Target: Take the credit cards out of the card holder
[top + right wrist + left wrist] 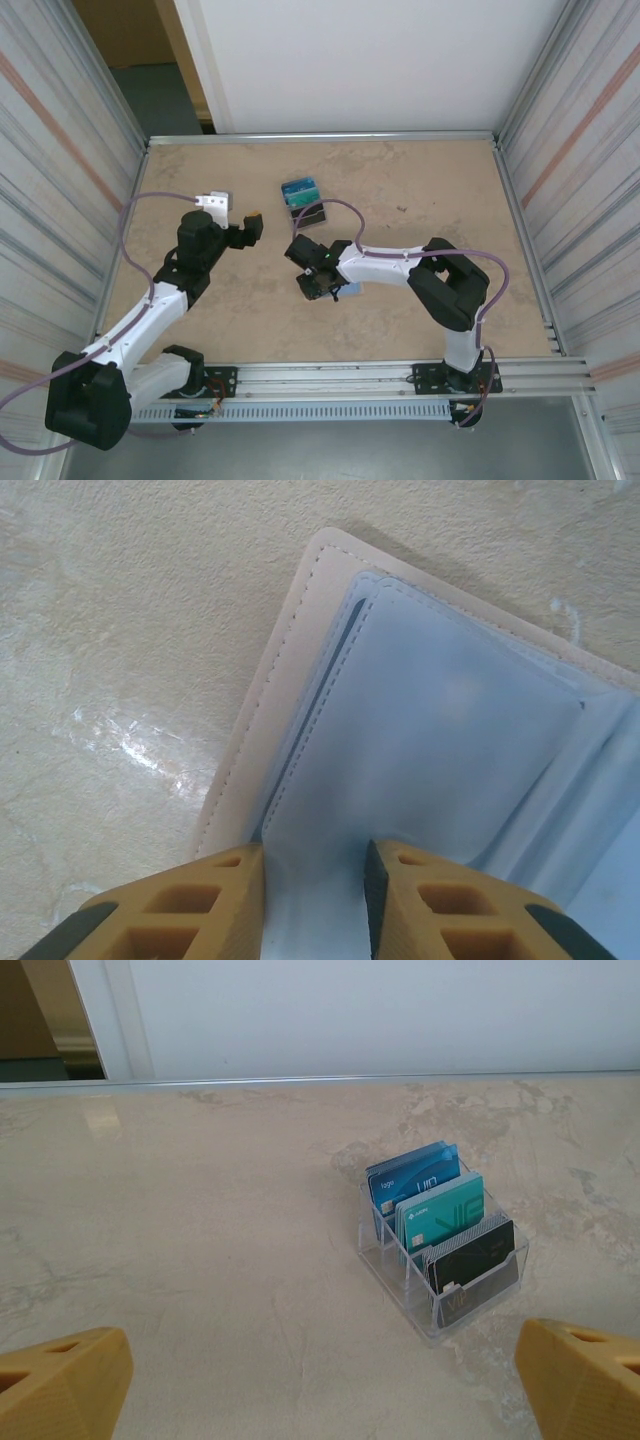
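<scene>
The card holder (450,740) lies open on the table, a tan wallet with its pale-blue lining facing up; a sliver of it (347,291) shows beside my right gripper (318,288). My right gripper (313,855) points down onto it, its jaws narrowed over a smooth part of the lining. A thin dark edge sits in the left pocket slot; I cannot tell if it is a card. Blue (415,1175), teal (445,1210) and black credit cards (475,1250) stand upright in a clear tray (440,1315). My left gripper (322,1360) hovers wide open before it, holding nothing.
The clear tray (303,198) stands at the middle back of the beige tabletop, just beyond my right gripper. My left gripper (250,228) hangs to its left. Ribbed metal walls close in both sides and a white panel stands behind.
</scene>
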`<act>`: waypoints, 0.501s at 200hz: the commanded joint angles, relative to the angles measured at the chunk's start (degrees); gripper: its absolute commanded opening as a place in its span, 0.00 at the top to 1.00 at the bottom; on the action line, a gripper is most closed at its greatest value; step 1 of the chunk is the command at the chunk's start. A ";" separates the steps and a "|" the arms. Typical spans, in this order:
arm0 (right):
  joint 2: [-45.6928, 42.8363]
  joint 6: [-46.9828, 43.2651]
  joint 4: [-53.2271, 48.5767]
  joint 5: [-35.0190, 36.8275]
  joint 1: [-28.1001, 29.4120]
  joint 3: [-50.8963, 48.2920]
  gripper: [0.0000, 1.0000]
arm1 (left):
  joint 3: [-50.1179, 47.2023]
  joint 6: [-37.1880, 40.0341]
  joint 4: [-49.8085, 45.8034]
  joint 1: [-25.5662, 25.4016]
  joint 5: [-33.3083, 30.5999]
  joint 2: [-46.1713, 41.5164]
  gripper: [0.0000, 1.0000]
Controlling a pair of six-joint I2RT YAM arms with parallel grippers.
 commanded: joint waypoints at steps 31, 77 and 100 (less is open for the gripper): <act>-1.62 0.88 -0.26 -0.80 -2.01 -2.70 0.82 | 0.93 -0.16 -0.29 -0.20 1.35 -1.07 0.01; -4.51 0.38 -0.16 -3.46 -0.45 -2.49 0.87 | 1.11 0.96 -0.98 -1.74 0.81 -2.69 0.01; -6.27 0.92 0.16 -4.90 -0.15 -3.02 0.90 | 1.09 1.25 -1.08 -2.98 -0.05 -3.56 0.01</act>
